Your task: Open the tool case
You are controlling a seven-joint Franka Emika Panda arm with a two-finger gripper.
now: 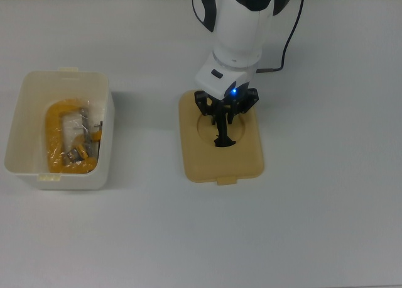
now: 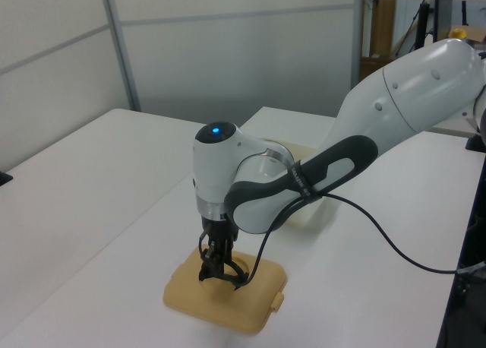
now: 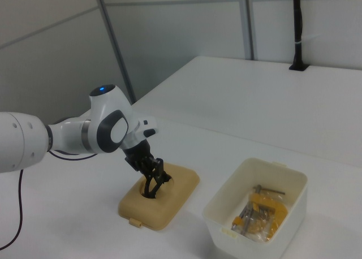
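The tan-yellow lid (image 1: 220, 151) of the tool case lies flat on the white tabletop (image 1: 314, 225), a latch tab at its 6 o'clock edge in the top view. The tool (image 1: 222, 137) is opening around the black handle (image 1: 223, 141) in the lid's round recess. Well apart at 9 o'clock, the open white box (image 1: 59, 129) holds a yellow clamp (image 1: 63, 137) and metal parts.
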